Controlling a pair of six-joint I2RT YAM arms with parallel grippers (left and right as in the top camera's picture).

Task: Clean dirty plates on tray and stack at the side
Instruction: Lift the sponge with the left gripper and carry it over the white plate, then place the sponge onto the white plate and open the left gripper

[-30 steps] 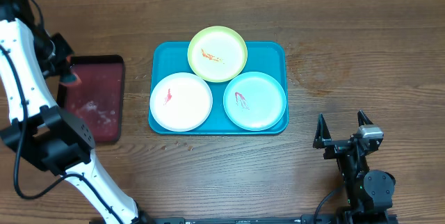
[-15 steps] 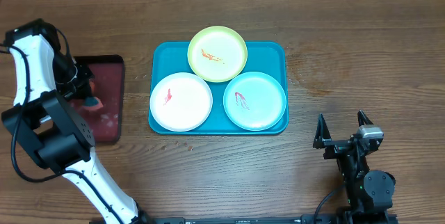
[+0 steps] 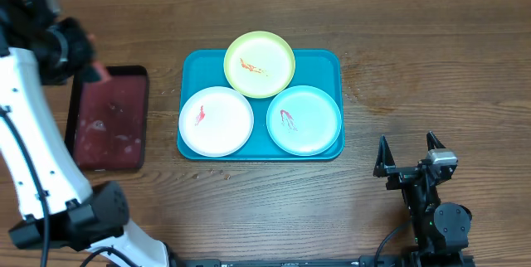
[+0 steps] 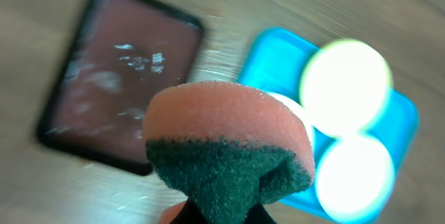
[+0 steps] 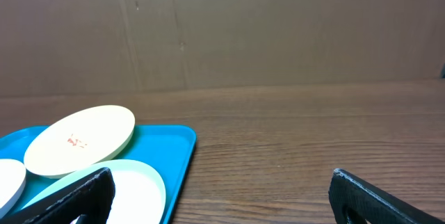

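Our left gripper [image 3: 90,68] clamps an orange foam sponge with green scouring pad [image 4: 226,140] near the dark-red black-rimmed rectangular tray [image 3: 108,122]; our right gripper [image 3: 406,144] rests with jaws spread wide.

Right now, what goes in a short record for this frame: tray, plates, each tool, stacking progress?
tray: teal tray holds all three plates
plates: yellow-green plate, white plate, mint-blue plate, each with red smears
left tool: shut on sponge, raised beside dark-red tray
right tool: open, empty, away from the teal tray
stacked: none yet
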